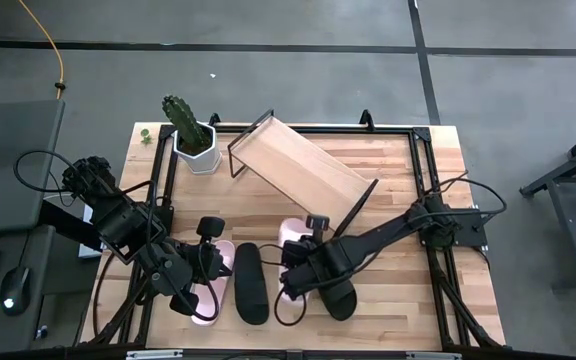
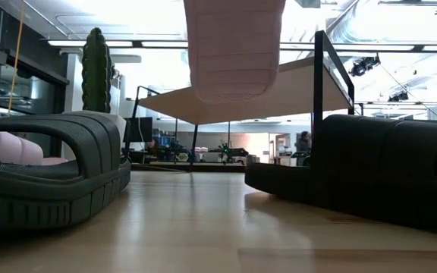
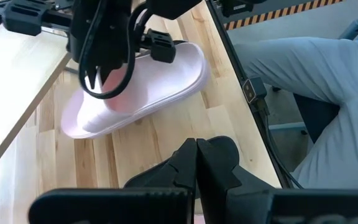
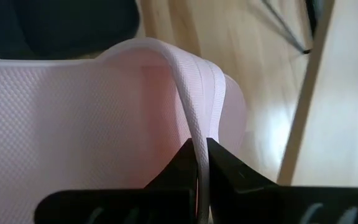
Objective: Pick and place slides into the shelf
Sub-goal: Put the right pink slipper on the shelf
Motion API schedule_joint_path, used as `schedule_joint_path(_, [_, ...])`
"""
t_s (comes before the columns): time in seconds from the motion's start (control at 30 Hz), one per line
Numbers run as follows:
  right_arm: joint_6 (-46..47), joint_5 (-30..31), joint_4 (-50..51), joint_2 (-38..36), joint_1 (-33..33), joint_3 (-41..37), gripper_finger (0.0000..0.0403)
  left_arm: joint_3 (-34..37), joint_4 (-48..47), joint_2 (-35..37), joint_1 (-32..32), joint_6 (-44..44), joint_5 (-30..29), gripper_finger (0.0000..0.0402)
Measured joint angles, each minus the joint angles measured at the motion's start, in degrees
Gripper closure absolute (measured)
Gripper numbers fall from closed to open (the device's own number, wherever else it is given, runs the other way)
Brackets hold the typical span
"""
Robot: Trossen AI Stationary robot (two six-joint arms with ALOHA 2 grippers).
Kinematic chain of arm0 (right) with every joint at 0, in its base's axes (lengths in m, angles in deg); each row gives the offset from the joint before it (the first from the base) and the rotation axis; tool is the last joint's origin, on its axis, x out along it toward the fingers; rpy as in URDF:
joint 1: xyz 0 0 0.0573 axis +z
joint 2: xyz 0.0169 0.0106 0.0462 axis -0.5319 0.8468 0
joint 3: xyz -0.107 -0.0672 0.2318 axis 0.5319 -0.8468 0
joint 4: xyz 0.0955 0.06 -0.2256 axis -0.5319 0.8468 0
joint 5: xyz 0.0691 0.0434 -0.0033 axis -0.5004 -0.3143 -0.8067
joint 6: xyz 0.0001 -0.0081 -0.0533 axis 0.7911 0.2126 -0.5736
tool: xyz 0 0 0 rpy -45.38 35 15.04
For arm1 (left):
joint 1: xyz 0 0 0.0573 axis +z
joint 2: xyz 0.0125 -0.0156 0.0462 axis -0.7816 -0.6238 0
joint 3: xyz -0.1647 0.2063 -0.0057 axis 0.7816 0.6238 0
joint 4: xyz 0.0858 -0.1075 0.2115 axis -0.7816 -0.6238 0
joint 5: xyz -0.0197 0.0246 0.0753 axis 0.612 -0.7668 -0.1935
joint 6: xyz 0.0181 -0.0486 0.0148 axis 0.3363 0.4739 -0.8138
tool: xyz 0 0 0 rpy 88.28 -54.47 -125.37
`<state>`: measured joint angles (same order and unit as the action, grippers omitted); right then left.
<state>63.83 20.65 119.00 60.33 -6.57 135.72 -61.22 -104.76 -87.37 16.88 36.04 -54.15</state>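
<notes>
While our right claw (image 4: 202,163) pinches the white edge of a pale pink slide (image 4: 104,118), that slide hangs clear of the surface (image 1: 398,215); the low view shows its ribbed sole (image 2: 234,49) in the air, in front of the shelf. From above, this lifted pink slide (image 1: 293,235) sits near the middle of the surface, just near of the shelf's low end, with our right arm reaching in from the right side.

Our left claw (image 3: 196,163) has its fingers pressed together on nothing that we can see. It hovers at the near left, over the second pink slide (image 1: 211,285), which lies flat close to the near edge.

Between the two arms, one black slide (image 1: 250,283) lies lengthwise on the wood, just beside the left pink one. The other black slide (image 1: 340,298) lies under our right arm, near the near edge, partly hidden.

The shelf (image 1: 303,170) stands at the far middle, turned at an angle, its light board bare and its black wire frame rising at both ends. A potted cactus (image 1: 190,130) stands at the far left corner, just beside the shelf's left end.

Open wood stretches on the right half, between the shelf and the right edge. In the left wrist view a person's pale trouser leg shows beyond the surface's edge.
</notes>
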Motion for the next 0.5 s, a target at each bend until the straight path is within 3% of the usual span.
schedule_joint_path(0.5, [11.1, -2.3, 9.9, 0.0, 2.8, 0.0, 0.0402, 0.0, 0.0, 0.0, 0.0, 0.0, 0.0, 0.0401])
